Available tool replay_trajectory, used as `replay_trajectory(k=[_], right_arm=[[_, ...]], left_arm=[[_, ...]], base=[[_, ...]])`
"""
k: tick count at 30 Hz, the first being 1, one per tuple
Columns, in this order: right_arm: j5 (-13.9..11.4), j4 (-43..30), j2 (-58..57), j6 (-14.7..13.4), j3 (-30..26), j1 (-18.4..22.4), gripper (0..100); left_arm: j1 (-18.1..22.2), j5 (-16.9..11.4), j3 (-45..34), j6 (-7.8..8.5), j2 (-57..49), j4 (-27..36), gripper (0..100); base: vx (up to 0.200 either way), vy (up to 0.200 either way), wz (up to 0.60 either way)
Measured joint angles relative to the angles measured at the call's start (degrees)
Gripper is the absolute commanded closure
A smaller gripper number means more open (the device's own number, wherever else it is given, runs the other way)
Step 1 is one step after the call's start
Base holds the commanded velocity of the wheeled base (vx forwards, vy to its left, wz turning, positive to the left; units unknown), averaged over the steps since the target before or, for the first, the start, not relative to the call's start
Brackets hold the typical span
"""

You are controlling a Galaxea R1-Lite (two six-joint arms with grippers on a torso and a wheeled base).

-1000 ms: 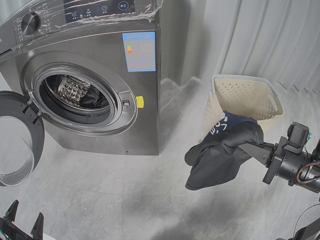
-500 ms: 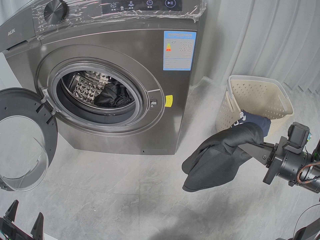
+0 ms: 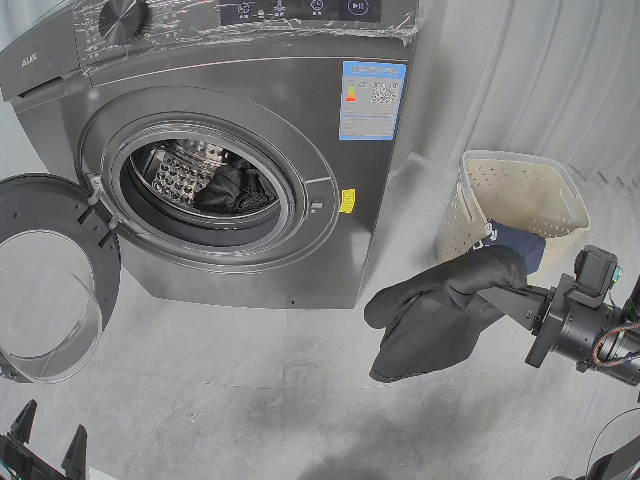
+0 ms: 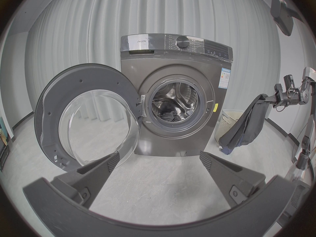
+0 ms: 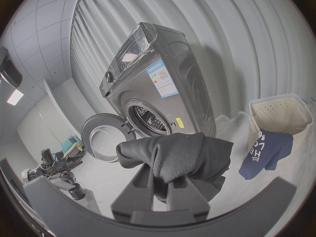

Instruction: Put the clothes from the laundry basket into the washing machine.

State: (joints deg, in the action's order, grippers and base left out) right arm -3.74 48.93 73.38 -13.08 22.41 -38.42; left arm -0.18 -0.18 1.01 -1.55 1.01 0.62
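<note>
At the lower left of the frame the left gripper (image 3: pixel 52 429) sits with its jaws spread and empty. Above it the round door (image 3: pixel 40 235) of the washing machine (image 3: pixel 267 95) hangs wide open at the left edge. Inside the drum, left of centre, lies a dark bundle (image 3: pixel 233 191) of clothing, so part of the load looks to be in already. Right of centre a black garment (image 3: pixel 430 318) hangs in mid-air over the grey floor, limp and folded over itself, with a fine mesh-like weave and its lower hem clear of the tiles. It is well short of the drum opening, so the carry across appears to remain. Behind it, at the right, a navy shirt (image 3: pixel 519 243) with white print is draped over the near rim of the cream laundry basket (image 3: pixel 513 157), waiting its turn. At the far right the right gripper (image 3: pixel 497 295) has its jaws clamped on the black garment's upper fold.
</note>
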Motion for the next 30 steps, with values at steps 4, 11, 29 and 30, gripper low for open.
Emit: replay_trajectory(k=[4,11,29,30], right_arm=[[0.0,0.0,0.0,0.0,0.1,0.0,100],[0.0,0.0,0.0,0.0,0.1,0.1,100],[0.0,0.0,-0.3,0.0,0.2,0.8,100],[0.0,0.0,-0.3,0.0,0.2,0.8,100]], left_arm=[[0.0,0.0,0.0,0.0,0.0,0.0,0],[0.0,0.0,0.0,-0.01,0.0,0.0,0],[0.0,0.0,0.0,-0.09,0.0,0.0,0],[0.0,0.0,0.0,-0.09,0.0,0.0,0]], base=[[0.0,0.2,0.0],[0.0,0.2,0.0],[-0.067,0.0,0.0],[0.0,0.0,0.0]])
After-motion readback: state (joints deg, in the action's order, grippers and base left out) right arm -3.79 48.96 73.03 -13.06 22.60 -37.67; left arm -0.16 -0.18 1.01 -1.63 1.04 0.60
